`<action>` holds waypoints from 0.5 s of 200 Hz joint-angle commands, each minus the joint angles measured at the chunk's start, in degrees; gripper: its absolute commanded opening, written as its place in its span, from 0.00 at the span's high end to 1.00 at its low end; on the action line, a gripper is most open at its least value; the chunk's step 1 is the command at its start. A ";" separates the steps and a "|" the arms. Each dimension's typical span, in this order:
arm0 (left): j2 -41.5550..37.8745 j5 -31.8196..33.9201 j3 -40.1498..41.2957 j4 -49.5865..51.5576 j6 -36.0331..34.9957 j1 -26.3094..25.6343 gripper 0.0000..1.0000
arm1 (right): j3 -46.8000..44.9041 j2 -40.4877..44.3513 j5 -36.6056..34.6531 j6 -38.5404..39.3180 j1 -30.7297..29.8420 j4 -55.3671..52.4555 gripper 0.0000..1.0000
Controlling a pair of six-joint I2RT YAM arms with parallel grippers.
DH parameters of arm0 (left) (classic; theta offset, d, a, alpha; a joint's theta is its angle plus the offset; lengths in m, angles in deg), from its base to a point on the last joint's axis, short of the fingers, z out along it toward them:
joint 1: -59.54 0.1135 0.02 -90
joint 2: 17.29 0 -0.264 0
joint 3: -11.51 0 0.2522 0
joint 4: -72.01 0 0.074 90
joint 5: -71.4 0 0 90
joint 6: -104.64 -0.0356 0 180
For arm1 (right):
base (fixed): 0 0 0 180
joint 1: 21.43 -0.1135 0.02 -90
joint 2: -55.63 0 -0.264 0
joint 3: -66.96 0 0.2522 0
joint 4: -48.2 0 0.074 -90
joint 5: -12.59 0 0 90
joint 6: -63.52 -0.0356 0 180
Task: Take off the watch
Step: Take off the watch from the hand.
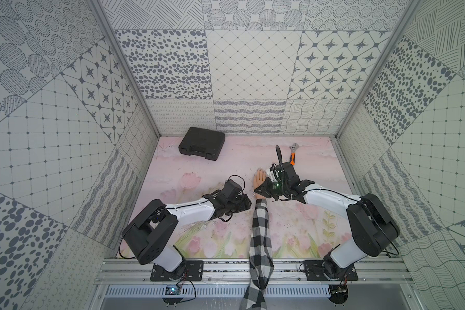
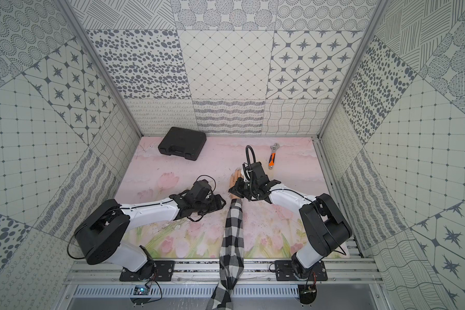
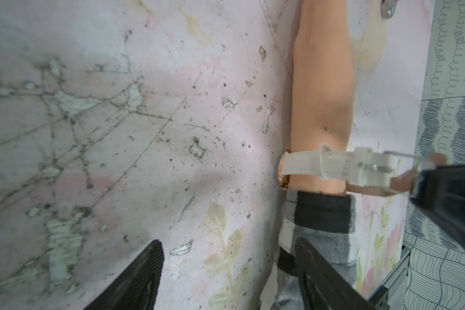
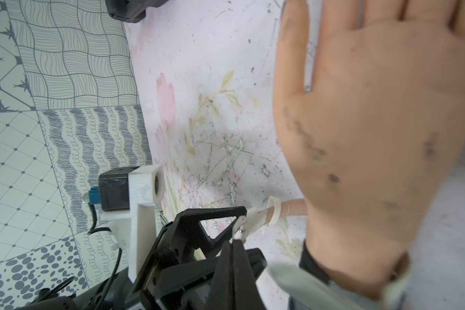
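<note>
At the dummy wrist [image 3: 320,128] we have the right gripper [image 4: 236,239] clamped on the strap of the watch [image 3: 301,166], the left gripper [image 3: 228,249] jaws apart.

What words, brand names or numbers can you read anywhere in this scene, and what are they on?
No text is readable in any view.
black case: any marking on the lid is too small to read.
wrench: too small to read.
watch: only the strap and the case edge show; the dial is hidden.
</note>
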 commanded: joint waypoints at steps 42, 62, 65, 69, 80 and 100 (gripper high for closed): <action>-9.10 4.32 3.44 6.74 -0.30 3.10 0.21 | 9.52 -5.51 3.55 2.69 -4.12 1.07 1.00; -14.66 6.22 4.47 10.54 -1.06 5.77 0.21 | 13.09 -7.39 4.66 2.42 -5.84 1.33 1.00; -15.74 6.52 4.55 11.37 -1.22 6.24 0.20 | 13.72 -7.64 4.80 2.35 -6.14 1.28 1.00; -17.25 7.00 4.69 12.51 -1.41 6.89 0.20 | 14.53 -8.09 4.89 2.24 -6.50 1.22 1.00; -21.48 8.52 5.04 15.60 -2.14 8.63 0.19 | 16.79 -9.37 5.18 1.93 -7.44 1.13 1.00; -28.93 11.02 5.05 21.46 -2.95 11.95 0.18 | 21.00 -12.03 5.19 1.63 -9.13 0.66 1.00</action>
